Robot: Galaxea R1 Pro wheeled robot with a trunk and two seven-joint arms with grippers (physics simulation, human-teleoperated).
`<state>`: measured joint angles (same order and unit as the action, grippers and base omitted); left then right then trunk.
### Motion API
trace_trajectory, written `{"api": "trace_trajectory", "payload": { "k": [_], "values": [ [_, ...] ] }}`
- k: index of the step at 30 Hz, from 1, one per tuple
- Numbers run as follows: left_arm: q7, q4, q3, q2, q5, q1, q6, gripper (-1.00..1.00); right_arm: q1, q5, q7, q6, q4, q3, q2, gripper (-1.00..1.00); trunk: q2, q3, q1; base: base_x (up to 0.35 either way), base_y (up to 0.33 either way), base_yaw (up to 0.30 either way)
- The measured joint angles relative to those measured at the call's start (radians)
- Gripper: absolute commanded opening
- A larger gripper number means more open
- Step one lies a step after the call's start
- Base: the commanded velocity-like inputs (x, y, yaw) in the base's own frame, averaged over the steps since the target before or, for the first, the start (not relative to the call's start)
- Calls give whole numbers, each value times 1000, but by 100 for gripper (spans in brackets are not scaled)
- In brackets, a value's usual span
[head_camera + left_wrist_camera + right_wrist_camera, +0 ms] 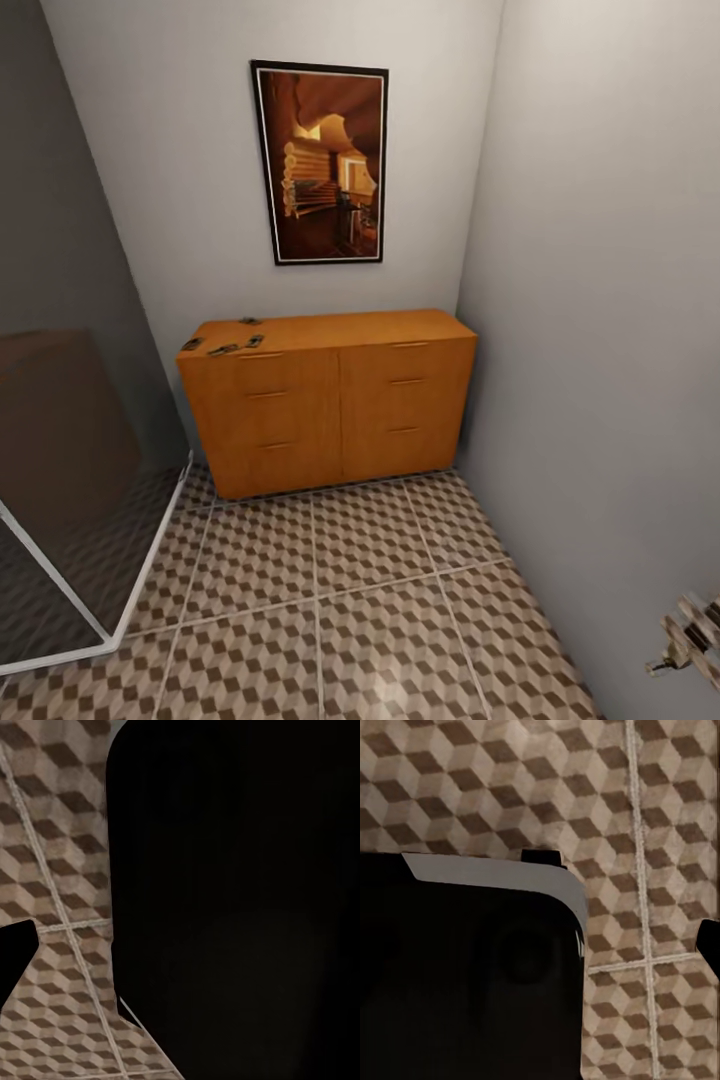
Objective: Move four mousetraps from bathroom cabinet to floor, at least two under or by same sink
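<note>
Mousetraps, four tiny dark-brown slabs (222, 349), lie on the left end of the orange-brown wooden cabinet (330, 410), well ahead across the cube-patterned tile floor (350, 620); finger states cannot be told.

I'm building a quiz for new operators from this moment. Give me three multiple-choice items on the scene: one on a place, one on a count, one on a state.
1. Where do the mousetraps lie?
A. on the cabinet's top, near its left end
B. on the floor by the cabinet
C. in an open drawer

2. How many mousetraps can be made out in the head view?
A. one
B. two
C. four

3. What state are the cabinet's drawers in?
A. all shut
B. the top left one pulled out
C. all pulled out

Answers:
1. A: the mousetraps are small dark slabs on the top of the cabinet, at its left end.
2. C: four dark pieces show there, three near the front edge and one further back.
3. A: every drawer front sits flush, and the tiled floor before them is bare.
</note>
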<state>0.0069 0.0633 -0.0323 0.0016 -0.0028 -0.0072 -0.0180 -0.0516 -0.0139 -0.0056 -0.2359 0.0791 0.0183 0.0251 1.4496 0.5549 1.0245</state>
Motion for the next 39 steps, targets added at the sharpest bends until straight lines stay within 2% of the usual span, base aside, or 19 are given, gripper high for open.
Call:
{"api": "trace_trajectory", "payload": {
  "k": [33, 39],
  "values": [
    [0, 0, 0, 0, 0, 0, 0, 100, 0, 2, 0, -11, -1, 0, 1, 100, 0, 0, 0, 333, -82, 0],
    [-2, 0, -1, -3, 4, 0, -1, 100, -6, 7, 8, -11, -4, 2, 10, 100, 0, 0, 1, 0, 0, 0]
  ]
}}
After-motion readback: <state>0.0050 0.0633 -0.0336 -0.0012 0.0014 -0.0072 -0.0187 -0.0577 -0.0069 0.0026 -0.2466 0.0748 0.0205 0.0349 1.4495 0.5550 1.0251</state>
